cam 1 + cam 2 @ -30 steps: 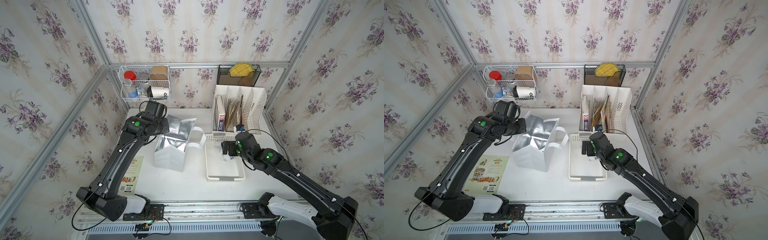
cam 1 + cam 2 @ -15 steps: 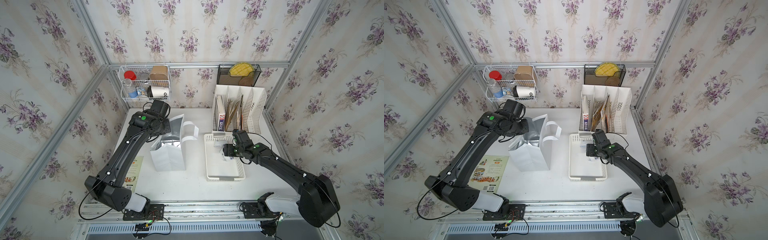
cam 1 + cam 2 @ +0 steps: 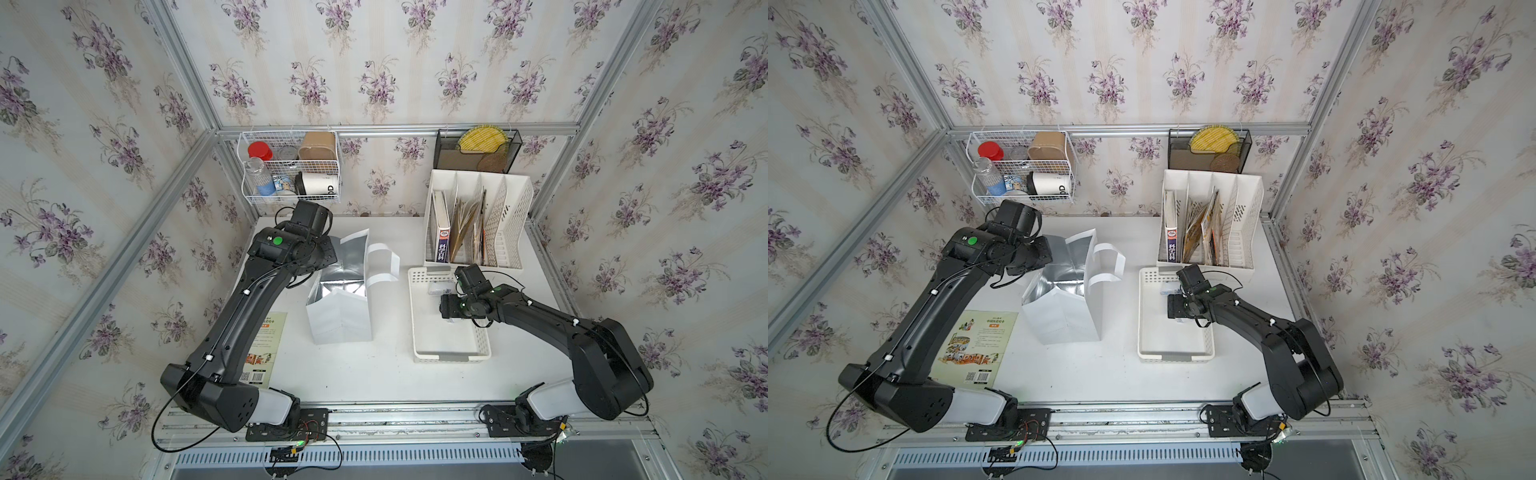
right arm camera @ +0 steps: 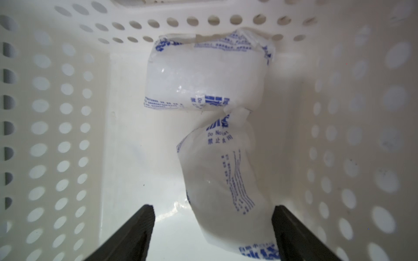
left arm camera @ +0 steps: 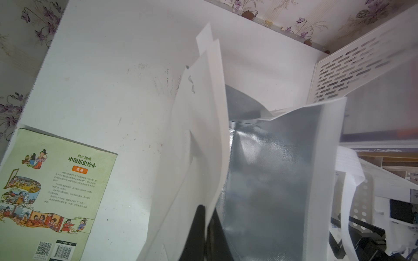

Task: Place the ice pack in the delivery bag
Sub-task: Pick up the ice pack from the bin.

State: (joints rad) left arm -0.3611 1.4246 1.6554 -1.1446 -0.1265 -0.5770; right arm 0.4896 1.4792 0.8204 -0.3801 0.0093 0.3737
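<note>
Early stage: left tool [image 5: 207, 226] clamped on the delivery bag [image 3: 338, 320] at its rim, foil mouth agape; right tool [image 4: 212, 226] spread wide astride the nearer ice pack [image 4: 221, 180], ungrasped in the perforated basket [image 3: 453, 357] right of the bag; grasp, transfer, release outstanding

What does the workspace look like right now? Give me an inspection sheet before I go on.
Surface: white table, faintly scuffed.
Job's things: delivery bag upright, mouth open, foil lining showing; two ice packs lie in the white perforated basket.
Clutter: picture book flat beside the left arm; file organiser at the back.
Pincers: left pincer shut on the bag's wall; right pincer open, low in the basket, nearer pack between its fingers, not gripped.
Cables: black cable loops off the left arm's base.
Surroundings: floral walls; wall-hung wire basket and mesh tray, both stocked.
</note>
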